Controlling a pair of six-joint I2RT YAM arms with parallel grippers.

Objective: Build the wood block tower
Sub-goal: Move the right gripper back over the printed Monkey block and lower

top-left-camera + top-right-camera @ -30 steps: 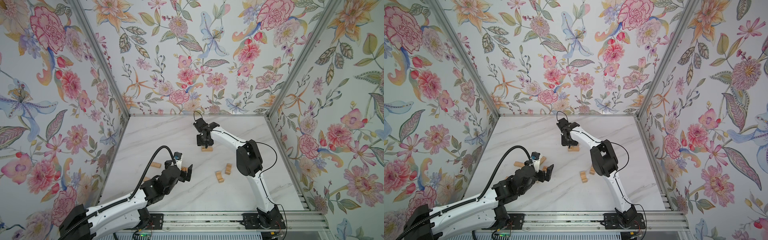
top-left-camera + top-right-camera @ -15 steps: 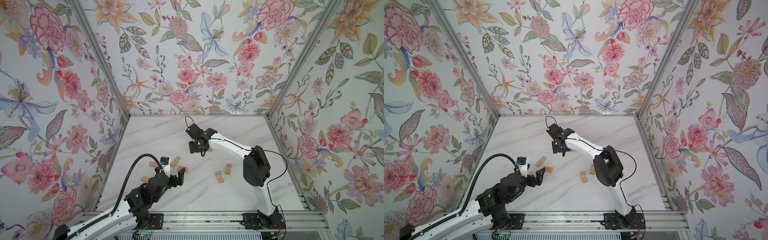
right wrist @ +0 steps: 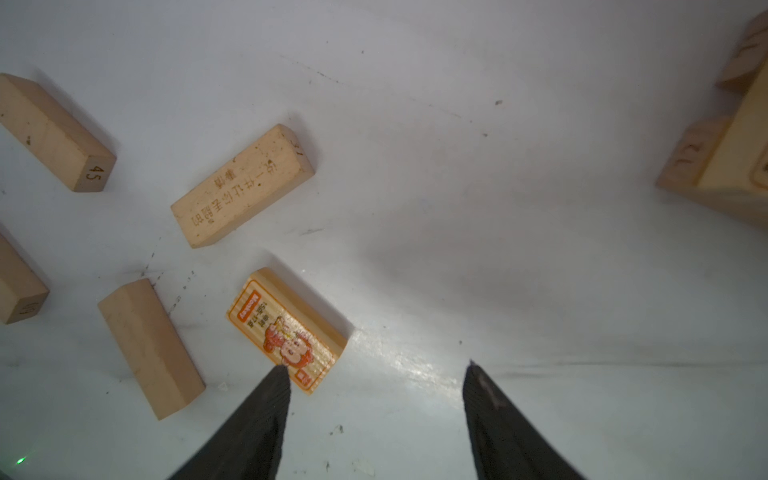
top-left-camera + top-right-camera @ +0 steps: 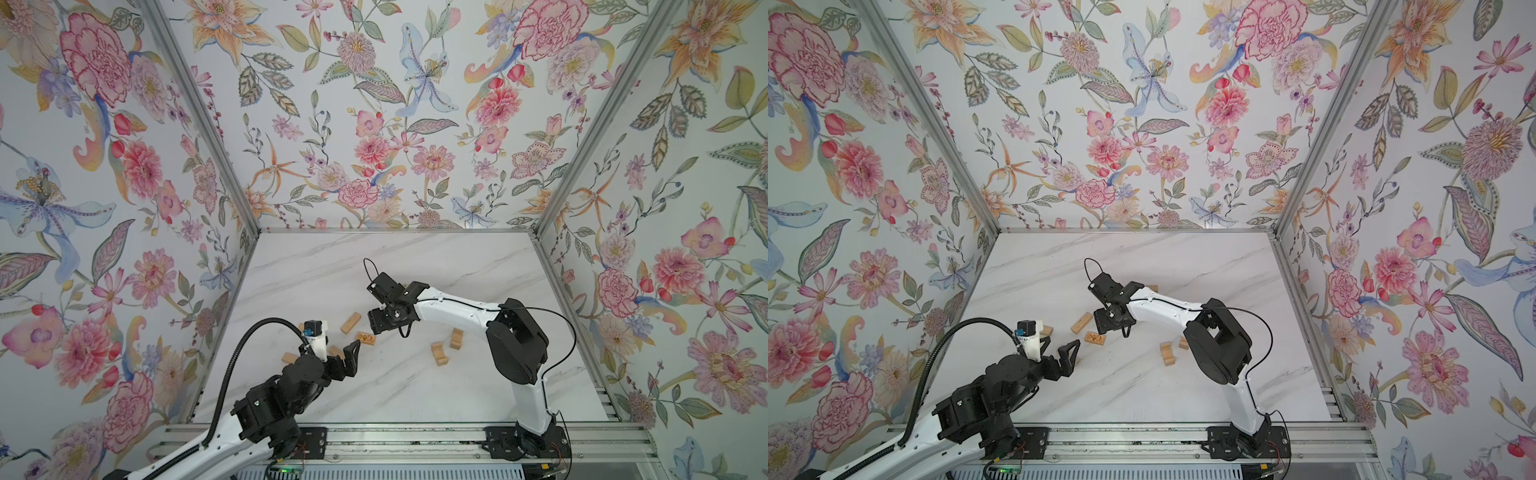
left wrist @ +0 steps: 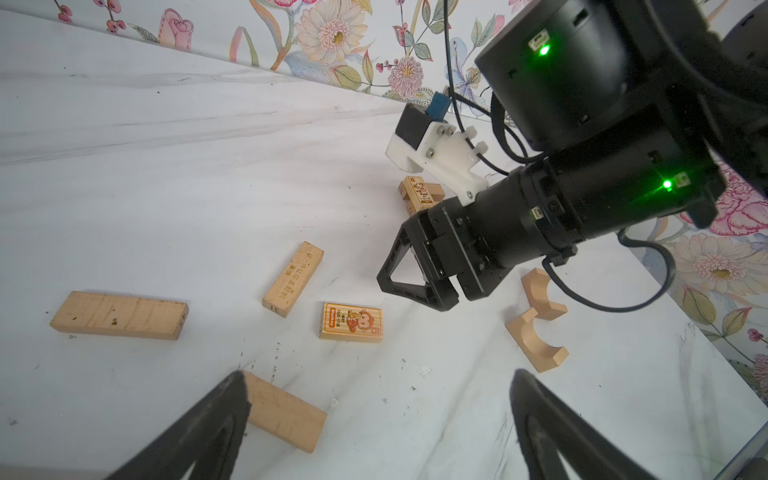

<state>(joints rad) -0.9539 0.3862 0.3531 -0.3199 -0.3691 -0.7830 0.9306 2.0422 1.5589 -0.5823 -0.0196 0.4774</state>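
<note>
A: Enclosure?
B: Floral wallpaper (image 4: 374, 124) on three walls: one well past the right claw (image 3: 376, 368), one off to each side of it. Aluminium posts (image 4: 203, 120) at both far corners.
A: Surface under the claw?
B: White marble-pattern tabletop (image 4: 415, 395), grey veins, few dark specks. Aluminium rail (image 4: 415, 440) along the near edge, well back from the claw.
A: Light?
B: Even, diffuse; glare patch (image 3: 415, 365) on the top at the claw tips.
</note>
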